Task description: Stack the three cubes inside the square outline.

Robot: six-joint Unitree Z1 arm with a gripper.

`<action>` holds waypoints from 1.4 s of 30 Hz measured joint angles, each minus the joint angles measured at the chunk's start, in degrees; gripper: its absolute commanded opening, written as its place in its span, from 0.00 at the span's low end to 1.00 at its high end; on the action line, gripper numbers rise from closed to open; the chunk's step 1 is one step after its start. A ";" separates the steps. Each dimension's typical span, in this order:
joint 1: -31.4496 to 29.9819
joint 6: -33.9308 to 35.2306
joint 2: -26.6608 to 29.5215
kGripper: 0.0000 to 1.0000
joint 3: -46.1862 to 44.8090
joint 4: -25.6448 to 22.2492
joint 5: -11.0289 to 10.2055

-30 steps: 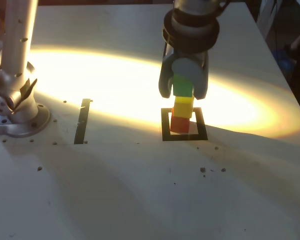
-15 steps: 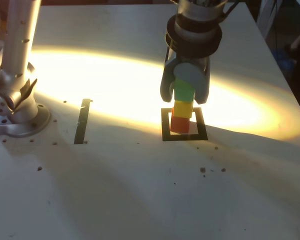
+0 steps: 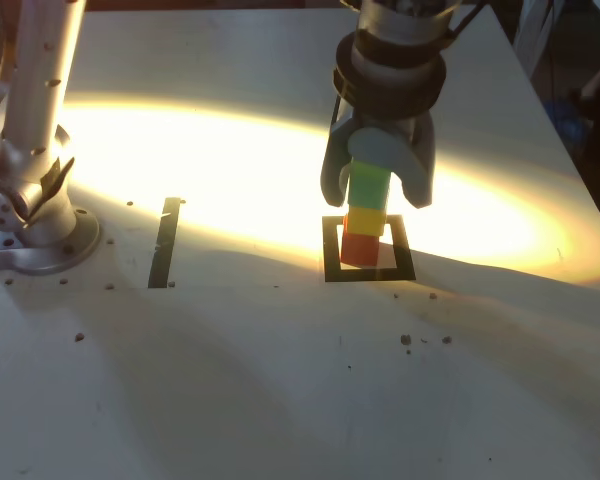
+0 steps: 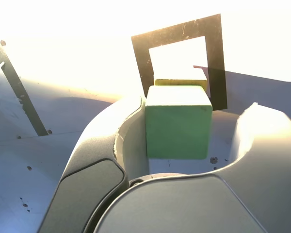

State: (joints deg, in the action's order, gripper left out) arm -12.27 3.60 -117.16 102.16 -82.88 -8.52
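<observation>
The three cubes stand as one stack inside the square outline (image 3: 368,273): red cube (image 3: 359,248) at the bottom, yellow cube (image 3: 365,220) in the middle, light green cube (image 3: 368,186) on top. My gripper (image 3: 376,195) hangs over the stack, open, with a finger on either side of the green cube. In the wrist view the green cube (image 4: 177,121) sits between the spread fingers, close against one finger (image 4: 121,131), with a clear gap to the other. The yellow cube (image 4: 180,82) and the square outline (image 4: 216,48) show beyond it. The red cube is hidden there.
A straight black tape strip (image 3: 164,243) lies at the exterior view's left of the stack. The arm's metal base (image 3: 30,220) stands at the far left. Small dark specks (image 3: 406,340) dot the white table in front. Dark objects stand past the table's right edge (image 3: 570,140).
The jaws have spread apart, letting go of the green cube, which rests on the yellow one. The gripper has risen slightly; the stack has not moved.
</observation>
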 measured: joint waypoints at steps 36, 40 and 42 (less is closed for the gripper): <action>3.96 3.32 31.65 0.98 -44.12 9.21 2.41; 4.37 4.19 31.65 0.98 -46.50 11.24 2.42; 5.11 4.20 31.65 0.98 -47.65 12.28 2.42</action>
State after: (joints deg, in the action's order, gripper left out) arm -7.16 7.80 -85.51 54.51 -70.61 -6.10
